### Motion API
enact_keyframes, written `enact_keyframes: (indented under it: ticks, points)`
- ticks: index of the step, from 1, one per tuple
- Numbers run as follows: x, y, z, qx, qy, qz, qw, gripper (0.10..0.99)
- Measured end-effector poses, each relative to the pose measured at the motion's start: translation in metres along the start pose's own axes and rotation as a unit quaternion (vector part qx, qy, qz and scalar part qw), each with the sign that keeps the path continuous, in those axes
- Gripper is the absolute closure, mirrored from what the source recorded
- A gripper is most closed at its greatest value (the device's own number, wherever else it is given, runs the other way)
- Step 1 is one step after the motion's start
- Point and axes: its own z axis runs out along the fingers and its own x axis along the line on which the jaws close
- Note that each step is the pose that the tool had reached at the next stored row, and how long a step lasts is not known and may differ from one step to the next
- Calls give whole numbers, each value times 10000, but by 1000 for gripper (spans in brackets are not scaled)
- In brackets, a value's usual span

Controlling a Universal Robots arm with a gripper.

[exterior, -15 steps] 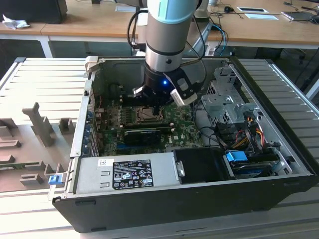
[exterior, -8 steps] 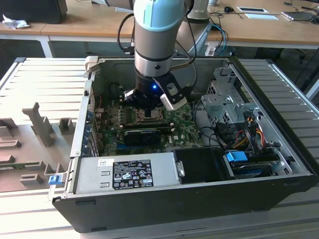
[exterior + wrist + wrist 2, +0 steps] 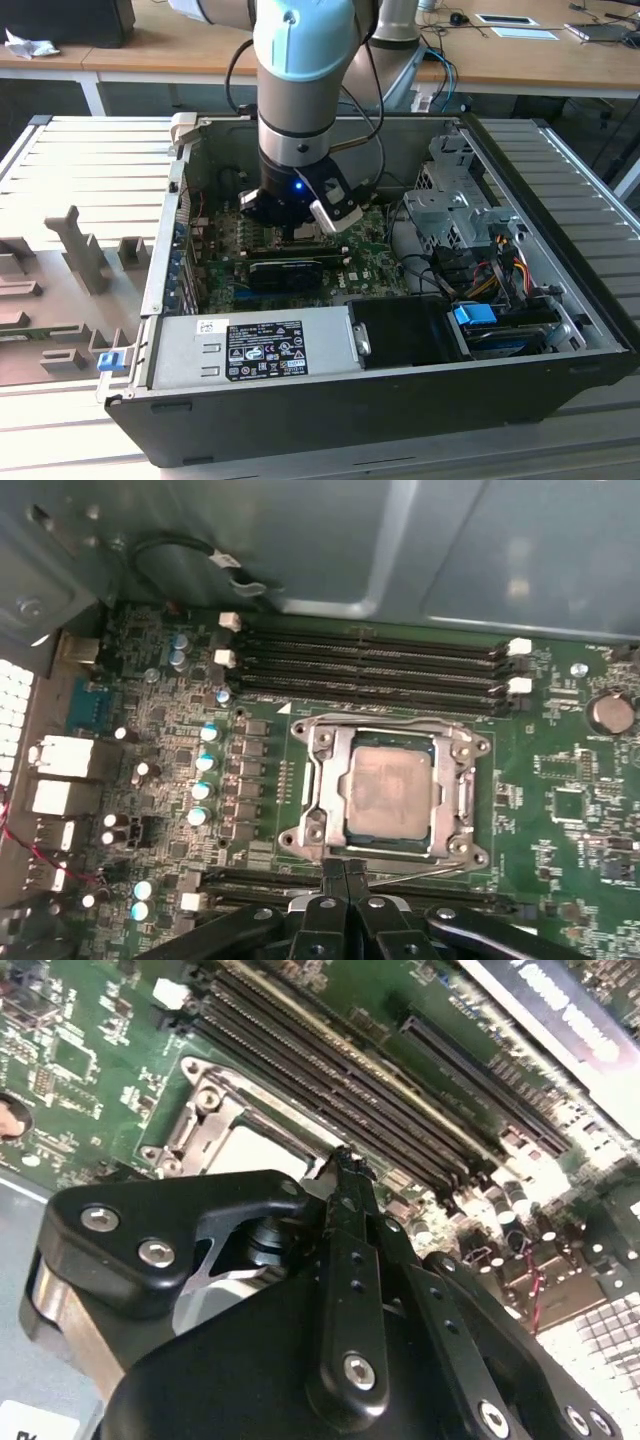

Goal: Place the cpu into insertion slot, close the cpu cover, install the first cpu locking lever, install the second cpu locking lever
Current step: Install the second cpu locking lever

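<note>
In the first wrist view the cpu lies flat in the insertion slot, pale metal face up. The silver cpu cover lies closed around it as a frame. A thin silver lever rod runs along the socket edge nearest the gripper. My gripper is shut, its two black fingertips pressed together at that edge beside the rod, with nothing visible between them. In the second wrist view the gripper points at the cpu cover. In the exterior view the gripper hangs low over the green board inside the open computer case.
Black memory slots run along the far side of the socket, and several capacitors stand beside it. A long black card, the power supply and a drive cage crowd the case around the arm.
</note>
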Motion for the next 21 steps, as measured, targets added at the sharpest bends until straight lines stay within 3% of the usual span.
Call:
enact_keyframes:
  ticks: [6, 14, 21]
  points:
    - [93, -53, 29, -176, -18, -3, 9998, 980]
    - [184, -89, 192, -247, -25, -3, 9997, 980]
    - [213, -103, 271, -410, -41, -6, 9992, 980]
